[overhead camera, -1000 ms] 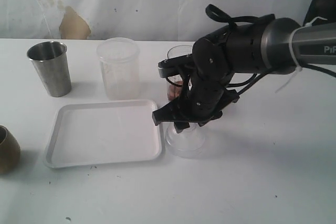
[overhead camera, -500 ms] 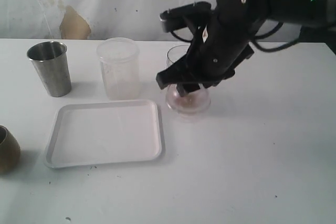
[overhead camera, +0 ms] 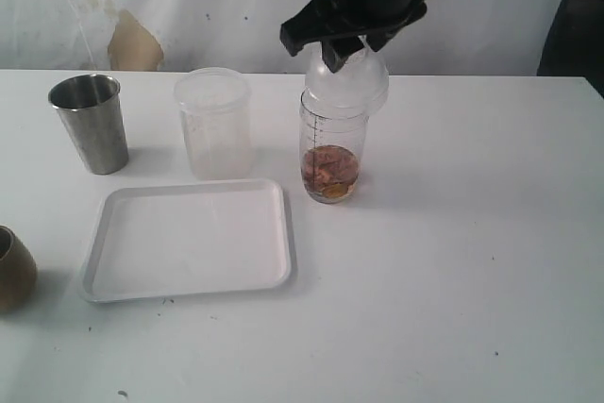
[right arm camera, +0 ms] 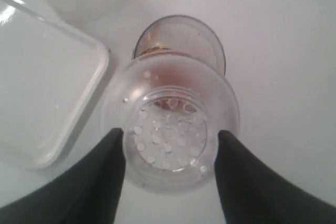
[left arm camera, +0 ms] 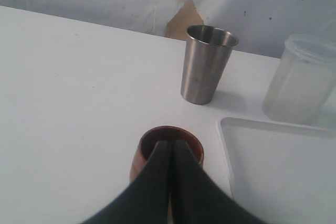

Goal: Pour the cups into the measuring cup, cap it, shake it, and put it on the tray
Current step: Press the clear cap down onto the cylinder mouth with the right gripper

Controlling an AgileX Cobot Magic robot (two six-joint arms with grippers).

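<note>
While the clear lid (overhead camera: 345,84) is held right over the measuring cup (overhead camera: 330,153), capping is judged to be the step in hand. In the outside view the lid is pinched from above by the right hand (overhead camera: 345,52). Its lower edge is seen at the cup's mouth, but whether the two touch cannot be told. The measuring cup is stood upright on the counter (overhead camera: 472,261), near a corner of the tray (overhead camera: 189,238), with brown bits at its bottom. The steel tumbler (overhead camera: 90,125) and a frosted cup (overhead camera: 215,125) are stood past the tray, and the wooden cup (overhead camera: 11,271) is seen at the left edge. So the pouring is thought to be done. Next, the lid needs to be lined up with the mouth, brought straight down and pushed on tight, or it may pop off when the cup is shaken.

In the left wrist view the left hand (left arm camera: 169,182) is seen pressed together with nothing in it. It is held right by the wooden cup (left arm camera: 137,161), but a touch cannot be told. The steel tumbler (left arm camera: 205,64) and the tray (left arm camera: 278,166) are seen farther off.

In the right wrist view the right hand (right arm camera: 169,136) is seen about half spread. Its fingers (right arm camera: 107,177) are set on both sides of the lid (right arm camera: 178,85). The measuring cup (right arm camera: 178,40) is seen past the lid, beside the tray (right arm camera: 42,93).
</note>
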